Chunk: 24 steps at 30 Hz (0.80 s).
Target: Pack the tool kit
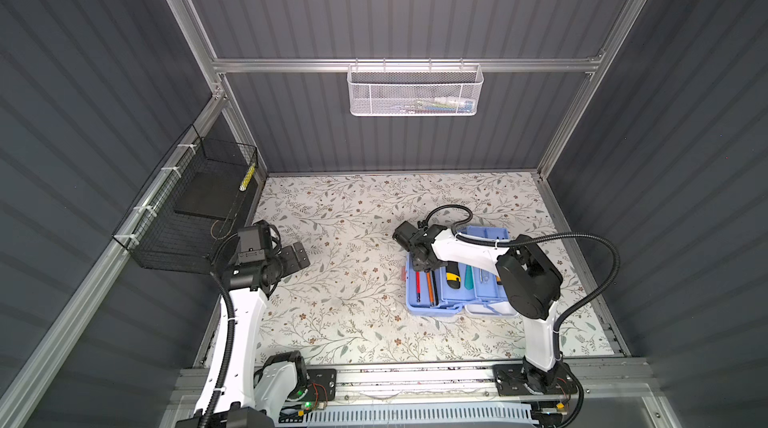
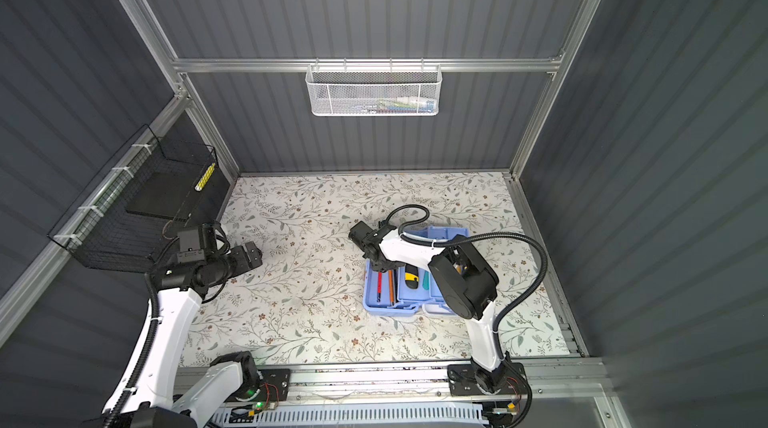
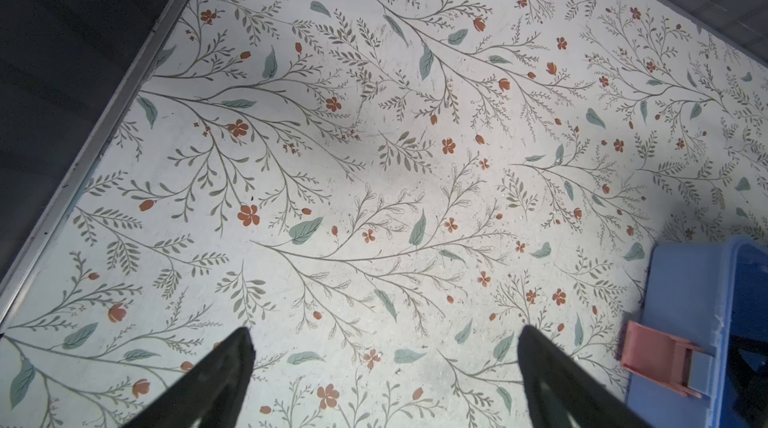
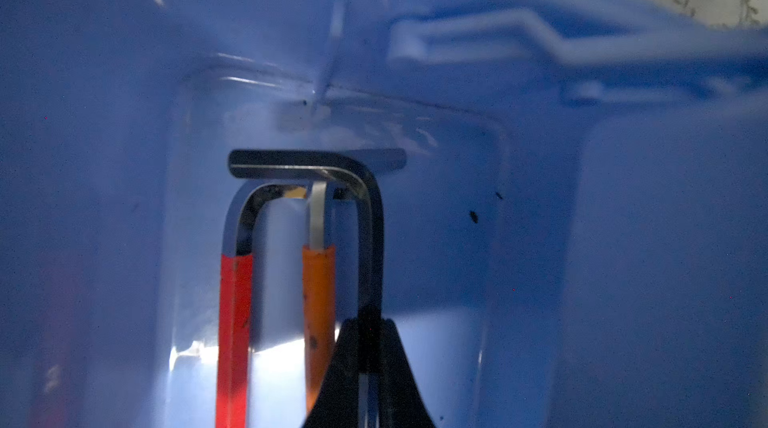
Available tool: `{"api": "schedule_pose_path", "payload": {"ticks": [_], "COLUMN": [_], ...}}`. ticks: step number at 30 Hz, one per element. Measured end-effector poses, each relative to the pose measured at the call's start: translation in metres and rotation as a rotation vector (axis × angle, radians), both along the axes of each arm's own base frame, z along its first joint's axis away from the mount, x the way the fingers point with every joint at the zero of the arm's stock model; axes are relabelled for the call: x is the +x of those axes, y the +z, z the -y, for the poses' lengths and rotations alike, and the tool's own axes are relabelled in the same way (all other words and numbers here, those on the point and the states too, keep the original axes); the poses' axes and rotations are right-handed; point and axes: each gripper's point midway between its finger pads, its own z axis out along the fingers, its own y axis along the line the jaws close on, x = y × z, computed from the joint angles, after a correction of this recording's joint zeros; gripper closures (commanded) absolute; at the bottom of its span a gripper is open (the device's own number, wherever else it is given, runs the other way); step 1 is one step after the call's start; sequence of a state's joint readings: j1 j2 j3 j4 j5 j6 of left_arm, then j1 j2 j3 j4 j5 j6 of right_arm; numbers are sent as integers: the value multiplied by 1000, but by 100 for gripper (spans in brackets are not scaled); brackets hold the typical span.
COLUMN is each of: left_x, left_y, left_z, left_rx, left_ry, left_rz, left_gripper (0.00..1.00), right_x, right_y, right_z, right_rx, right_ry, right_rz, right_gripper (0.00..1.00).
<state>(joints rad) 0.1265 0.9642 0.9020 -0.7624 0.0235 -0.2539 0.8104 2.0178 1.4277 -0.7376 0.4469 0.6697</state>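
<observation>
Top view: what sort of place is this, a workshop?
Likely a robot test booth: a left arm and right arm mounted on a metal rail, grey panel walls in aluminium framing, and a floral table holding an open tool kit.

Tool kit (image 1: 428, 310) on table (image 1: 332, 288) — hex keys (image 1: 430, 291) inside
</observation>
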Motion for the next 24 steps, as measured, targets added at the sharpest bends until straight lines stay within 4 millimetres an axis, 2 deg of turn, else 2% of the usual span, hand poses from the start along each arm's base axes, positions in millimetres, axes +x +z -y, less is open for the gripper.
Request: {"api": "schedule_pose_path", "payload": {"ticks": [2,4,10,15,19,22,24], "left_x": [0,0,0,2,7,12,15], "left_y": [0,0,0,-5,0,4,8], "left_z": [0,0,2,5,14,30,53], "left_rx": [0,0,-6,-20,-51,-83,-98], "left_ry": [0,0,-10,-28,-64,-106,-166], "left_rz": [0,0,-1,-17,12,38,57], "left_gripper": [1,1,1,1,0,0,1], "right_x": [2,3,4,4,4,2,-5], "right_y": [1,1,2,13,44,88,123], "right_z": [-3,-3,-4,-11,-18,-25,-24], "right_rx": [8,9,9,45,96,189,271], "right_ry": [1,1,13,31,61,86,106], "right_rz": [5,6,5,19,69,151,224], "right_gripper": [98,89,72,68,64,62,59]}}
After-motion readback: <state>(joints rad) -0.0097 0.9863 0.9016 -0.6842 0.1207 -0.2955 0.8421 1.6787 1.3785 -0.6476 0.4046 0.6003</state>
